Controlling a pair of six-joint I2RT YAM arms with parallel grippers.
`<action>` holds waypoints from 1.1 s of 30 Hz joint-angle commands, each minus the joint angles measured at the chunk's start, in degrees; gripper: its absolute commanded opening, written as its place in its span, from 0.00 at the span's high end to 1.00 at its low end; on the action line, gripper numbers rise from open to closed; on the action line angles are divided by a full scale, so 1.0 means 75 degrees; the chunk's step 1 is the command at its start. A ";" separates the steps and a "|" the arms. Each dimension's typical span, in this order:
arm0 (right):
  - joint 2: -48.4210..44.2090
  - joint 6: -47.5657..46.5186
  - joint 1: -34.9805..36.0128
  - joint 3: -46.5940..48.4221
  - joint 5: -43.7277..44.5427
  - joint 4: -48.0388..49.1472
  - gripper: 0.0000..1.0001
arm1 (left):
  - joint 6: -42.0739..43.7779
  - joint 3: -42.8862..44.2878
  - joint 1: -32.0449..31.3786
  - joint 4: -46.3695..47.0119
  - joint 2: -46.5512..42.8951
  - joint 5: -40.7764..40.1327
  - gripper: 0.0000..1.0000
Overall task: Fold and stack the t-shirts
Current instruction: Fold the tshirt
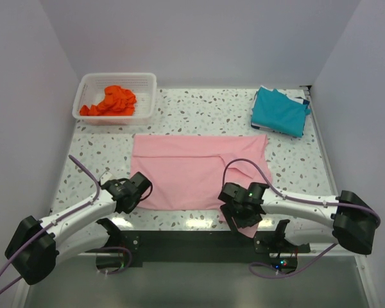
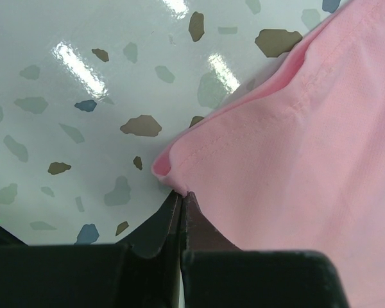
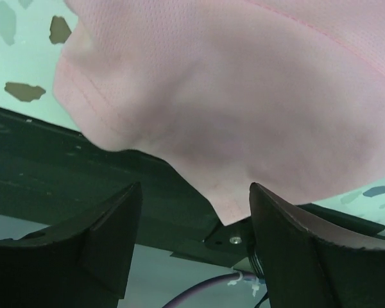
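Pinching pink t-shirt [image 1: 192, 173] by its corner, left gripper [image 2: 181, 194]; right gripper [image 3: 194, 189] spread, hem perhaps between.

The left arm [image 1: 77, 215] and right arm [image 1: 301, 204] comprised white tubular links joined by bulky black joint housings [image 1: 32, 247]. Thin purple cables [image 1: 244, 163] looped along both. The right gripper [image 3: 196, 192] carried two matte black wedge-shaped fingers [image 3: 109, 231]. A green indicator light [image 1: 250, 191] marked its wrist.

A pink t-shirt [image 1: 192, 170] lies spread across the counter [image 1: 199, 109], reaching its near edge. The left claw [image 1: 138, 190] sits at the shirt's near-left corner and the right claw [image 1: 242, 215] at its near-right corner. A teal t-shirt [image 1: 279, 110] lies folded at the far-right corner. An orange-red t-shirt [image 1: 112, 101] lies crumpled in a white basket [image 1: 115, 78] at the far-left corner.
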 commanded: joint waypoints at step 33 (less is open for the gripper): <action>-0.0405 0.0361 -0.0933 0.0761 0.1190 -0.0325 1.00 | 0.0538 0.0766 0.0059 0.0051 -0.0252 -0.0359 1.00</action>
